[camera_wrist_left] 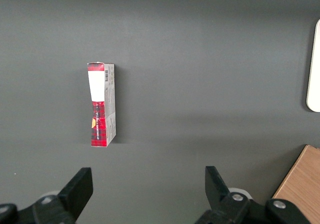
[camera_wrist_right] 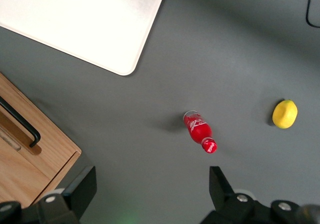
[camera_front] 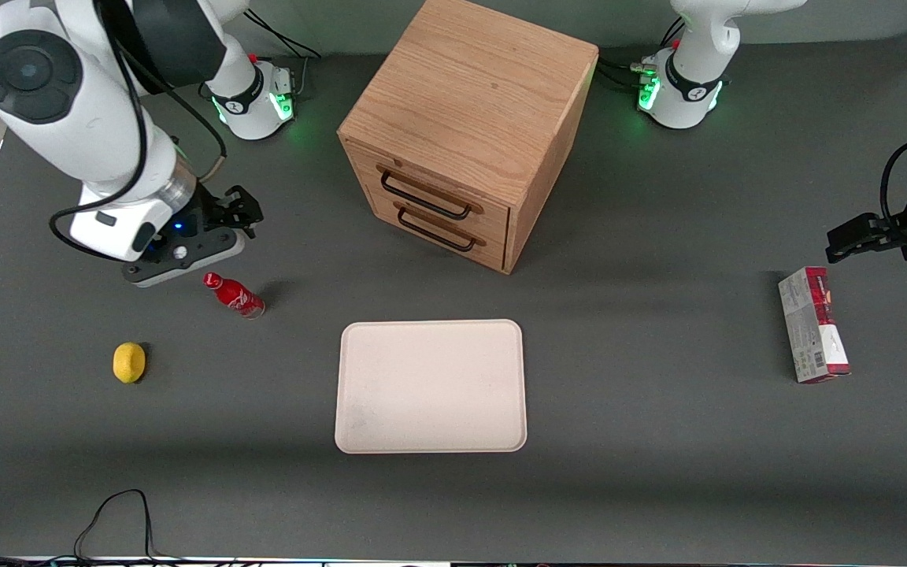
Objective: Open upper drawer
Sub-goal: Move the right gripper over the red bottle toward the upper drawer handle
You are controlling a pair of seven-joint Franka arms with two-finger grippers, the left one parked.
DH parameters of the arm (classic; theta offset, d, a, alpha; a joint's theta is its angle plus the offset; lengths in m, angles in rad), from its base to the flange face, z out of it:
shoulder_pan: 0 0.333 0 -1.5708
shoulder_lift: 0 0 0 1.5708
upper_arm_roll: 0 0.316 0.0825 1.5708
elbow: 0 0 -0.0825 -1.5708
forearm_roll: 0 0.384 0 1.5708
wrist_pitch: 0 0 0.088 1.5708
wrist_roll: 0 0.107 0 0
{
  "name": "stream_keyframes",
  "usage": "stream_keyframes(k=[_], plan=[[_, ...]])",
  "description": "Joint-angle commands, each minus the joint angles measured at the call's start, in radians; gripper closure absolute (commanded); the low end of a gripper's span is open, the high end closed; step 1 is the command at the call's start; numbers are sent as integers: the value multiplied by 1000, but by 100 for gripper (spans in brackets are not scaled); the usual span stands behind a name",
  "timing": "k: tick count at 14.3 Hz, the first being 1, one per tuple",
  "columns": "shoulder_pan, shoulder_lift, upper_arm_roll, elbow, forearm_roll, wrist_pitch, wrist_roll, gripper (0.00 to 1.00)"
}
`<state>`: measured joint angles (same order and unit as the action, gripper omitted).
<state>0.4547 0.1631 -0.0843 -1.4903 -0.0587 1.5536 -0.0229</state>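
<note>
The oak cabinet (camera_front: pixel 473 102) stands at the table's middle, farther from the front camera than the tray. Its upper drawer (camera_front: pixel 442 187) is shut flush, with its long black wire handle (camera_front: pixel 424 197) across the front. The lower drawer (camera_front: pixel 453 228) beneath it is also shut. My gripper (camera_front: pixel 239 209) hovers open toward the working arm's end of the table, well apart from the cabinet and holding nothing. The right wrist view shows the gripper (camera_wrist_right: pixel 152 184), its dark fingers (camera_wrist_right: pixel 82 186) wide apart over bare table, a cabinet corner (camera_wrist_right: pixel 55 149) and one black handle (camera_wrist_right: pixel 22 124); which drawer it belongs to I cannot tell.
A red bottle (camera_front: pixel 235 295) (camera_wrist_right: pixel 199 130) lies just nearer the front camera than the gripper. A lemon (camera_front: pixel 129 362) (camera_wrist_right: pixel 285 114) sits nearer still. A beige tray (camera_front: pixel 431 386) (camera_wrist_right: pixel 100 39) lies in front of the cabinet. A red-and-white box (camera_front: pixel 813 335) lies toward the parked arm's end.
</note>
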Motion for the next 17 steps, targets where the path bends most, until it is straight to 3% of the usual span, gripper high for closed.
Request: stream_keyframes(k=[1, 3, 6, 8, 12, 17], plan=[[-4, 47, -9, 42, 81, -12, -17, 0], [15, 58, 0, 42, 144, -1, -41, 0], [102, 101, 15, 42, 149, 46, -268, 0], [146, 124, 15, 42, 160, 81, -311, 0], [148, 150, 18, 39, 305, 74, -359, 0], [167, 211, 41, 44, 315, 74, -411, 0]])
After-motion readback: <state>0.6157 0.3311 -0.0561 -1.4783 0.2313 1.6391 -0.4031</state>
